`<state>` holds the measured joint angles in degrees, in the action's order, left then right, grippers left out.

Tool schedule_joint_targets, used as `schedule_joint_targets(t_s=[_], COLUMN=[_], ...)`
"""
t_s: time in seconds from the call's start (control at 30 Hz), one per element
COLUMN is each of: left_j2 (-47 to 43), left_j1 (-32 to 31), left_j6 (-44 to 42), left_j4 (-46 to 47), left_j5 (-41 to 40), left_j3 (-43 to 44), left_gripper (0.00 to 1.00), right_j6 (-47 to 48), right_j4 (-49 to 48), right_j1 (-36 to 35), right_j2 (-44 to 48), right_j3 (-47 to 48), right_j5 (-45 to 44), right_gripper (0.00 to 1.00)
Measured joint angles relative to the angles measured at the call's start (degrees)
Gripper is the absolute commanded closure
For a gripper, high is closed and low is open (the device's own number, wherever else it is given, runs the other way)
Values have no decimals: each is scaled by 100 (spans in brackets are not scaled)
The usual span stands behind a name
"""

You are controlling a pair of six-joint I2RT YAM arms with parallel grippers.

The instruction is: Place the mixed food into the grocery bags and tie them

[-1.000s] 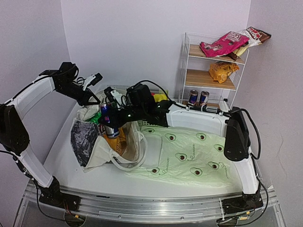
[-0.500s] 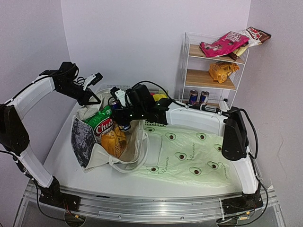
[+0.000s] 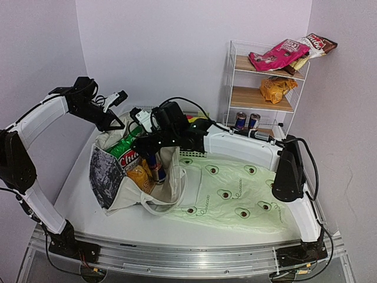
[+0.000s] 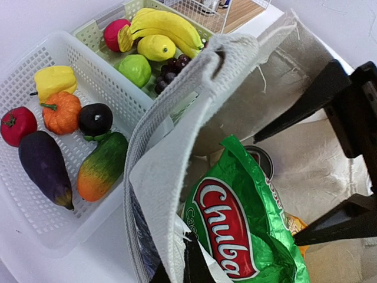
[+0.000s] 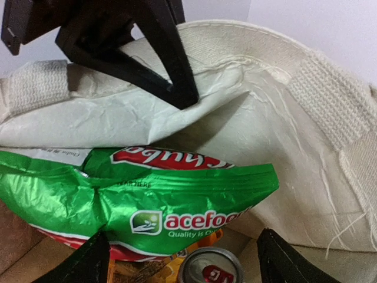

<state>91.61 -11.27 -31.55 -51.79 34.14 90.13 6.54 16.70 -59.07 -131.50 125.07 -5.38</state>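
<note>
Where the tote point(image 5: 283, 135) gapes, a green packet point(image 5: 147, 200) crowds the can point(image 5: 211, 268).

Two bags: one canvas tote point(image 3: 112, 177) at nine o'clock, one avocado-print plastic bag point(image 3: 235, 194) at four. Inside the tote, three items: one green crisp packet point(image 4: 235, 230), one orange packet point(image 3: 139, 175), one drink can point(image 5: 211, 268). On the wire rack point(image 3: 230, 76) at one o'clock, two further cans point(image 3: 240, 121) (packet pile point(image 3: 288, 53) above them too jumbled to count). Two baskets: one white basket point(image 4: 35, 218), one green basket point(image 4: 85, 36). One banana bunch point(image 4: 168, 26), one grape bunch point(image 4: 171, 68).
</note>
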Motion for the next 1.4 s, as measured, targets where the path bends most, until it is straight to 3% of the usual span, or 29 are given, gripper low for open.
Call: schedule_joint_targets(t_s=[0.33,0.6,0.97,1.03,1.17,1.2,1.4], left_j2=[0,-11,-138,-177,-249,-267,-553], left_j1=[-2,2,2,2,2,2,0], left_j6=[0,0,9,16,93,134,313], left_j4=[109,134,165,191,230,225,-255], left_j5=[-479,-584,-629,-647,-709,-740,-1400], left_j3=[-2,-26,-139,-185,-255,-256,-179], left_gripper=[100,100,100,100,100,100,100], right_j6=[-445,-2370,-4165,-4227,-4199,-4173,-4198], right_j4=[1419,2621,3089,3084,3061,3059,3122], right_j1=[2,30,-66,-74,-73,-62,18], right_j2=[970,2910,2369,2197,1625,1418,835], right_j3=[92,-1677,-2320,-2309,-1848,-1632,-745], right_j5=[14,115,1694,1763,1906,1951,2183], right_gripper=[13,12,16,33,95,100,100])
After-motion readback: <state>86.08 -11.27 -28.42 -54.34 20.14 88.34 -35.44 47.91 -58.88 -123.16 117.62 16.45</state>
